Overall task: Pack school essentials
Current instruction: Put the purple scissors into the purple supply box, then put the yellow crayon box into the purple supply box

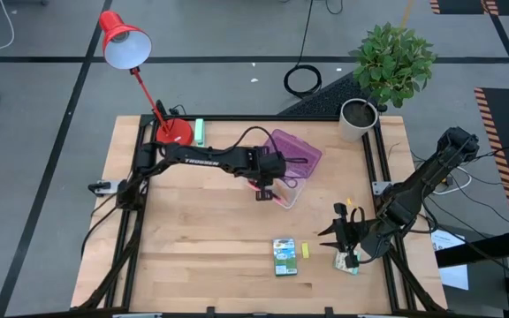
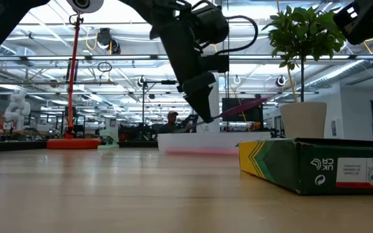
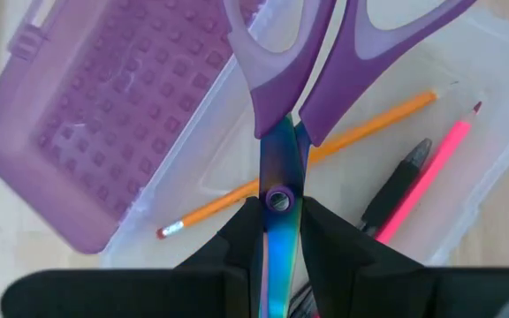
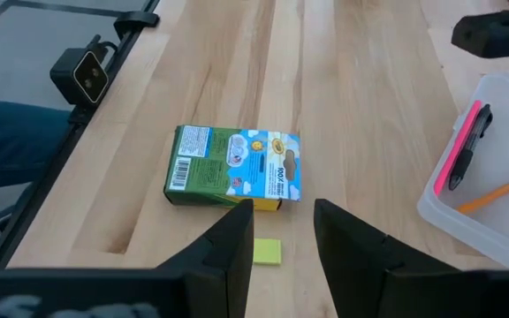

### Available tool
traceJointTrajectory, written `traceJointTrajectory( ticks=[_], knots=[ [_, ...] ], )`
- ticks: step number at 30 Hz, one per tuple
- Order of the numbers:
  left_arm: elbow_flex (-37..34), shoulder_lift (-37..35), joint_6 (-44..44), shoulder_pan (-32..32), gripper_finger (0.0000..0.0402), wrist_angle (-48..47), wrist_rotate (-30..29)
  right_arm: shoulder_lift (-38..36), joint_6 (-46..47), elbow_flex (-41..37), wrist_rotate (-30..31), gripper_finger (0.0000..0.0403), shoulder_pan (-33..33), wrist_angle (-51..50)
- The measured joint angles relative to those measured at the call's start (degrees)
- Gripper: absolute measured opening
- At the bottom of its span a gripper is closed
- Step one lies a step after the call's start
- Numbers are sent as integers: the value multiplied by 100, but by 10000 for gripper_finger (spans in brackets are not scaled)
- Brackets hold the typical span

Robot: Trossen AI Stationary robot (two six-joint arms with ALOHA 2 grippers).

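The case [image 1: 287,190] is placed near the table [image 1: 201,247] centre, its lid [image 1: 295,148] laid open behind it. Two pencils [image 3: 325,146] and a pen [image 3: 396,190] are contained in the case. The scissors [image 3: 279,168] are held above it by the left gripper [image 3: 279,234]. The crayon box [image 1: 284,257] is set near the front edge, the eraser [image 1: 306,251] just to its right. The plant pot [image 1: 358,119] is located at the rear right corner, the lamp [image 1: 174,132] at the rear left.

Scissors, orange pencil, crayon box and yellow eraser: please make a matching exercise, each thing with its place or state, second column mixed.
Things:
1. scissors
2. orange pencil
3. crayon box
4. yellow eraser

Places:
A. lying inside the clear case
B. on the bare table, just ahead of the open right gripper
C. held by the blades in the left gripper
D. flat on the table, beyond the eraser

Pairs: 1-C, 2-A, 3-D, 4-B
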Motion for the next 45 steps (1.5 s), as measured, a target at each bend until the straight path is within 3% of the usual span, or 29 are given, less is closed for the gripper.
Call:
traceJointTrajectory(
  ticks=[15, 28, 37, 45],
  knots=[
    [-430, 0, -8, 15, 69, 463, 80, 0, 0, 0, 9, 116, 0, 0],
    [-428, 0, -306, 13, 148, 484, -3, 0, -2, 2, 11, 116, 0, -2],
    [73, -2, -692, -244, 136, -268, -10, 2, 11, 0, 10, 116, 0, -2],
    [447, -9, -962, -1328, 101, -466, -393, 2, 104, -107, 99, 116, 0, 188]
  ],
)
